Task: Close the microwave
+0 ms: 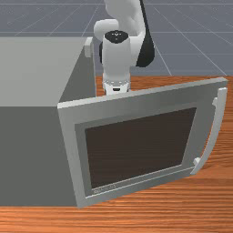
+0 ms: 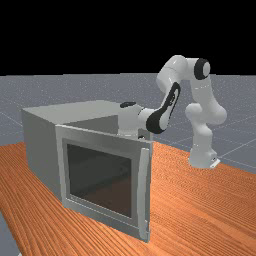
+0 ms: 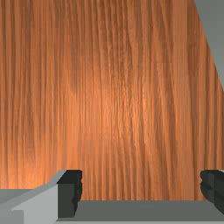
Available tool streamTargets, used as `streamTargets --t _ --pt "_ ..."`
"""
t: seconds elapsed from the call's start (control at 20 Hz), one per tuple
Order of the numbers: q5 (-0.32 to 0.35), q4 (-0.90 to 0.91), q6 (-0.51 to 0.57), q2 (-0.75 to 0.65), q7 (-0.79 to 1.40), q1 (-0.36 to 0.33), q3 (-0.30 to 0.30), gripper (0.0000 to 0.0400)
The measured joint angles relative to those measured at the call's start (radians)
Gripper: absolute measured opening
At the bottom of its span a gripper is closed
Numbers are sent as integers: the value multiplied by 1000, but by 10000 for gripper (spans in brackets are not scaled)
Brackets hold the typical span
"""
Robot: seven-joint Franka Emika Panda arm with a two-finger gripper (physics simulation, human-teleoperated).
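Observation:
The grey microwave (image 1: 34, 73) stands at the front view's left, its door (image 1: 136, 95) swung wide open, with the dark window and the curved handle (image 1: 214, 132) toward the camera. Behind the door's top edge hangs my gripper (image 1: 117, 88), its lower part hidden by the door. In the far view the door (image 2: 100, 137) likewise stands out from the microwave (image 2: 42, 145). The wrist view has my gripper (image 3: 141, 190) with its two fingers wide apart and only wood and a grey strip between them.
The orange-brown table (image 1: 173, 200) lies under and around the microwave. A grey surface (image 3: 214, 35) stands beyond one finger in the wrist view. My arm's base (image 2: 202, 157) stands on the table at the far view's right.

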Motion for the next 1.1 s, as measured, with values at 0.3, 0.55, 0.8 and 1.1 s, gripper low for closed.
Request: streamTargets --t 0.3,0.55,0.8,1.1 --pt "0 0 0 0 -13 -3 1 20" --pt "-2 2 12 17 66 18 -3 2" --pt "-16 94 -73 66 214 136 41 0" --pt "-16 150 -44 107 346 238 80 0"
